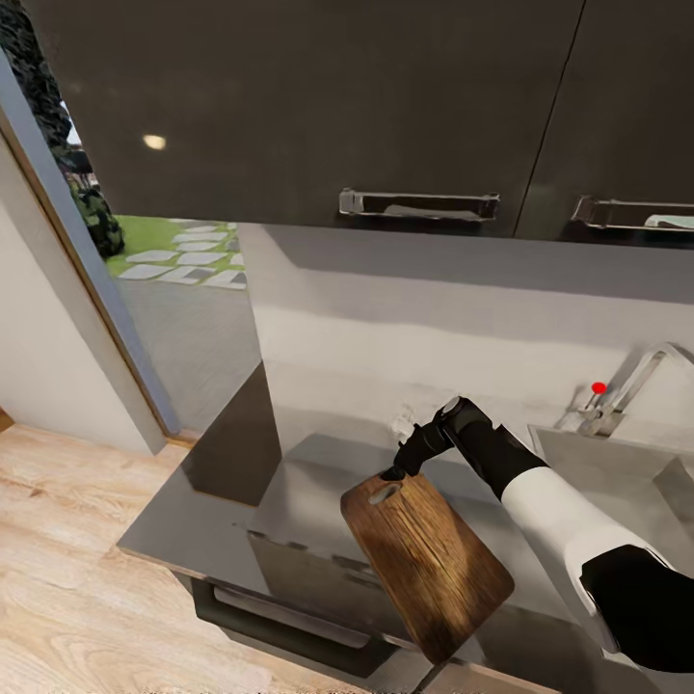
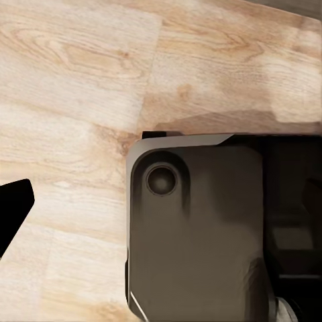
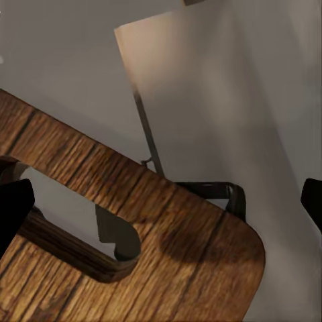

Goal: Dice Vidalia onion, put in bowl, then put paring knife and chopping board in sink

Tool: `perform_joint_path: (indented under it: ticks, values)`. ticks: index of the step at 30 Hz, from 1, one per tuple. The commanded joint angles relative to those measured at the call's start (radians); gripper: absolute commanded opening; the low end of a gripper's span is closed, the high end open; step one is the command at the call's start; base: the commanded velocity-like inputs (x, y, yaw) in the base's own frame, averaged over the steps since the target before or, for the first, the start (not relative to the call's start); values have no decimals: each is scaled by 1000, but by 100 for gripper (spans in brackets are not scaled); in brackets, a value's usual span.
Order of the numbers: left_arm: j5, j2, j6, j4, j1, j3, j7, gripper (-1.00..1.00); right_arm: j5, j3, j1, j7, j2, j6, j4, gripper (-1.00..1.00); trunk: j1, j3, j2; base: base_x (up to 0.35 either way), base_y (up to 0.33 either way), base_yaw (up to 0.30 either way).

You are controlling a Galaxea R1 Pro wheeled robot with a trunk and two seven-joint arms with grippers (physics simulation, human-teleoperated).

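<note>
Chopping board (image 1: 429, 564), brown wood with rounded corners and an oval slot near one end, seen from the head view lying on the grey counter (image 1: 193, 530). Its slotted end points toward the pale wall, and its far end reaches out past the counter's front edge. The right claw (image 1: 393, 472) meets the board at the slotted end, the black-and-white forearm reaching in from the right side of the picture. It appears wide open at the board's edge, though the fingertips themselves are hard to make out.

Right wrist view: the board (image 3: 168, 228) fills the lower part of the picture, its slot and one rounded corner visible. Two dark finger tips stand at the opposite edges of the frame.

Sink (image 1: 617, 472), matte grey, lies to the right of the board, with a chrome tap (image 1: 636, 381) and red knob (image 1: 599, 387) behind it. Glossy dark upper cabinets (image 1: 318, 106) with chrome handles hang above.

Left wrist view: light wood plank floor (image 2: 74, 80) and a dark rounded part of the robot (image 2: 194, 235). One dark finger tip (image 2: 13, 208) of the left claw shows at the frame's edge; whether that claw is open or closed cannot be told.
</note>
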Motion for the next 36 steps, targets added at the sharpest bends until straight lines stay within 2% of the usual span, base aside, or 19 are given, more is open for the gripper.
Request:
perform_joint_path:
  ticks: [1, 36]
  values:
    - [1, 0, -2, 0, 0, 1, 0, 100, 4, 3, -1, 4, -1, 6, -2, 100, 1, -3, -2, 0, 0, 0]
    - [0, 0, -2, 12, 0, 1, 0, 100, 4, 5, -1, 3, -1, 6, 9, 100, 1, -59, -2, 0, 0, 0]
